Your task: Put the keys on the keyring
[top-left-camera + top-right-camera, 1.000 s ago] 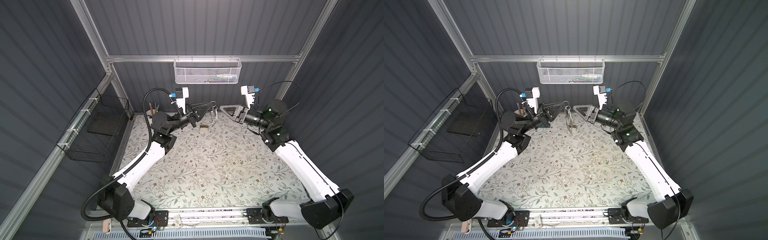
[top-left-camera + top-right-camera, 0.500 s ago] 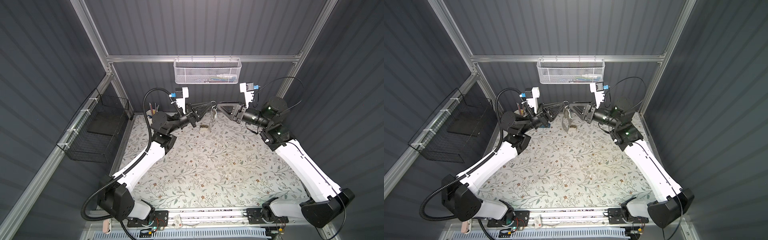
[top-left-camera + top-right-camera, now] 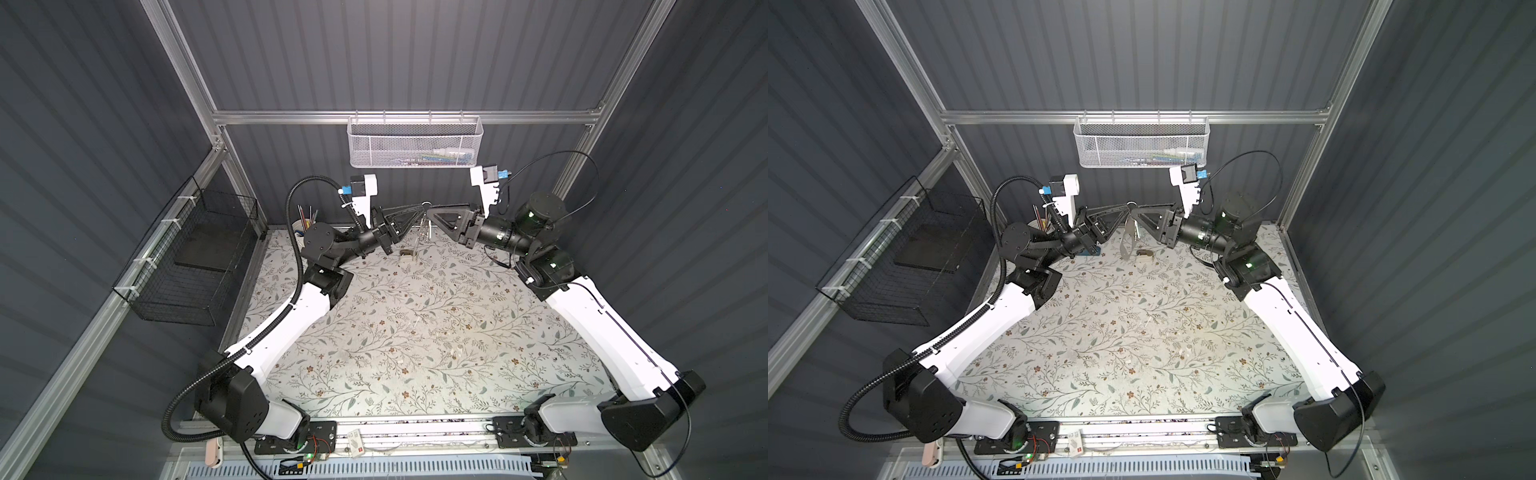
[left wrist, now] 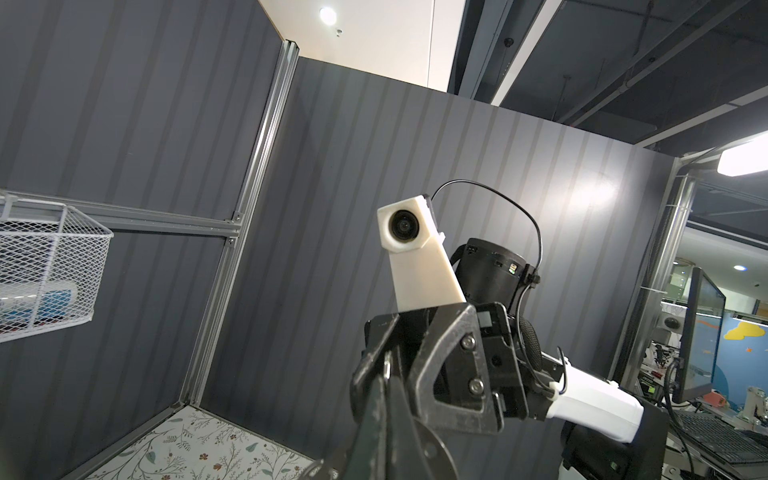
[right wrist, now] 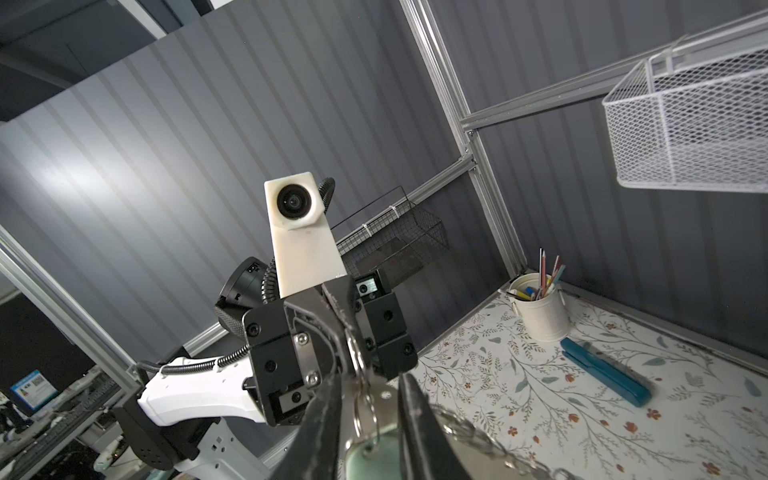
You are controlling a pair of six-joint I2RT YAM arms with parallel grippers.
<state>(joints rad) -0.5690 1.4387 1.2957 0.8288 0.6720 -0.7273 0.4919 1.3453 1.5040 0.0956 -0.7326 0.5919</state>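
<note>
Progress is judged at the joining step, not finished. Both grippers are met tip to tip in mid-air just below the white mesh basket [image 3: 414, 143], well above the floral mat [image 3: 415, 353]. L gripper [image 5: 347, 322] is seen clamped shut on a silver wire ring [image 5: 356, 351]. The keyring [image 3: 1126, 243], a flat grey fob, is hung from that pinch, straight down below the basket. R gripper [image 5: 369, 380] is shown w/ jaws narrowly apart. Part of the hung keyring, a mint-green tag w/ small rings, is framed btwn those jaws, but whether anything is actually pinched can't be told. The brass blade isn't made out.

Done, by the look of it: fob raised and held, R gripper brought up to the ring. Left, prob.: the keys to be worked onto the wire ring. If they are on already, that can't be confirmed from these views. A tan-and-white lump [image 3: 406, 253] is seen lying on the mat beneath the basket, and a teal case [image 5: 602, 370] below the basket's L end.
</note>
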